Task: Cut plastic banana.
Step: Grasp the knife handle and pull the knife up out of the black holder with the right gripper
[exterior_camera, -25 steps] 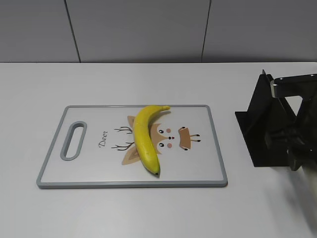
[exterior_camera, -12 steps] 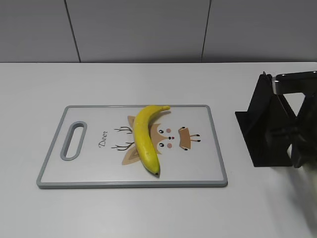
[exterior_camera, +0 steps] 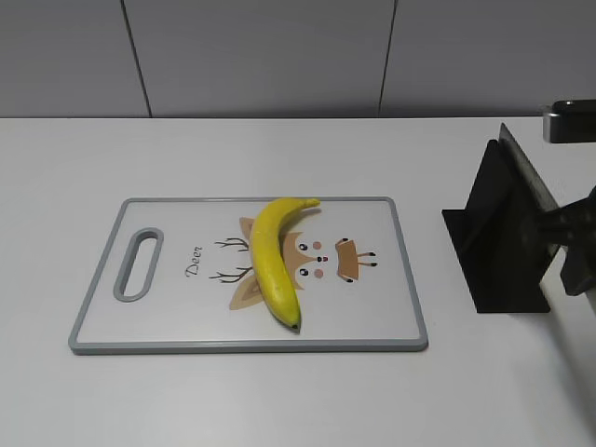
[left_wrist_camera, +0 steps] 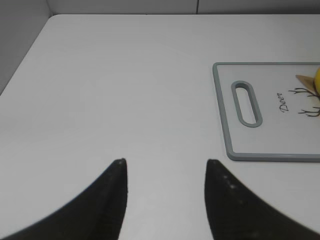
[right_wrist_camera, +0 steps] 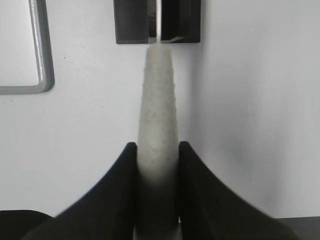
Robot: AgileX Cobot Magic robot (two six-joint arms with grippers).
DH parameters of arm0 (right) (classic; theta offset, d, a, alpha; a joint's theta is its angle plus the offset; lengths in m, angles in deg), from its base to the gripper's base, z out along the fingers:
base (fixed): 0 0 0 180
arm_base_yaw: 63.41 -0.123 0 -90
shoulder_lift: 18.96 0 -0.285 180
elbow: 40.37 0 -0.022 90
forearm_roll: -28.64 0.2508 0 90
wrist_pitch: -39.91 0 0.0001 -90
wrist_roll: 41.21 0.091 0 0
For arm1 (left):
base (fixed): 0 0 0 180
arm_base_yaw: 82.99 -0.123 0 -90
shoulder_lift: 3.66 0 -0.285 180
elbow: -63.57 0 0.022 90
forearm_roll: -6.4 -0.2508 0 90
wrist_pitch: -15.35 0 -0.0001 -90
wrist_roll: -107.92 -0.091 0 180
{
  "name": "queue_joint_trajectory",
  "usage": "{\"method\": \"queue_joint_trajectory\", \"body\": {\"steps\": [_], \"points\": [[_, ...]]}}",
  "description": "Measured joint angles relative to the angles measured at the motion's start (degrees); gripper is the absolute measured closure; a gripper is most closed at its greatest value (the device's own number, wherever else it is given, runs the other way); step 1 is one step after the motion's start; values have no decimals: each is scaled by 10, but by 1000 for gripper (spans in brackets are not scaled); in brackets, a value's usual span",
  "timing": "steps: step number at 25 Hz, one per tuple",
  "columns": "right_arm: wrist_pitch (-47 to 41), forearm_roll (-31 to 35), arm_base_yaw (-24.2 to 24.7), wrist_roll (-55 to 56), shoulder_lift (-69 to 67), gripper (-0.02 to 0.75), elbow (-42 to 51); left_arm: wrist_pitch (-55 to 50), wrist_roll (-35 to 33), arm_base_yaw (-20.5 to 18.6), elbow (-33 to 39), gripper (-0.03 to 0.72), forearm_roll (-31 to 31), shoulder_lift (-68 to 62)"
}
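Observation:
The plastic banana (exterior_camera: pixel 272 256) is glossy yellow and lies whole on the white cutting board (exterior_camera: pixel 372 317), dark tip toward the front. My right gripper (right_wrist_camera: pixel 157 146) is shut on a pale grey knife handle (right_wrist_camera: pixel 157 95). The knife's front end sits at the slot of the black knife stand (right_wrist_camera: pixel 132 20). In the exterior view the right gripper (exterior_camera: pixel 573 244) is at the right edge beside the stand (exterior_camera: pixel 498 247), and a thin blade edge (exterior_camera: pixel 529 172) shows along the stand's top. My left gripper (left_wrist_camera: pixel 165 162) is open and empty over bare table, left of the board (left_wrist_camera: pixel 270 145).
The board has a grey rim and a handle slot (exterior_camera: pixel 138 264) at its left end, with a deer print under the banana. A sliver of the banana (left_wrist_camera: pixel 317 77) shows at the left wrist view's right edge. A grey panelled wall stands behind the white table.
My right arm has moved up and to the right at the knife stand, and its metal part now sits higher at the frame edge. The banana and the board have not moved.

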Motion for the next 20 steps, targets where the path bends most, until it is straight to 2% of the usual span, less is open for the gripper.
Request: {"method": "queue_joint_trajectory", "body": {"steps": [20], "points": [[-24,5,0,-36,66,557,-30,0,0,0,0,198,0,0]]}}
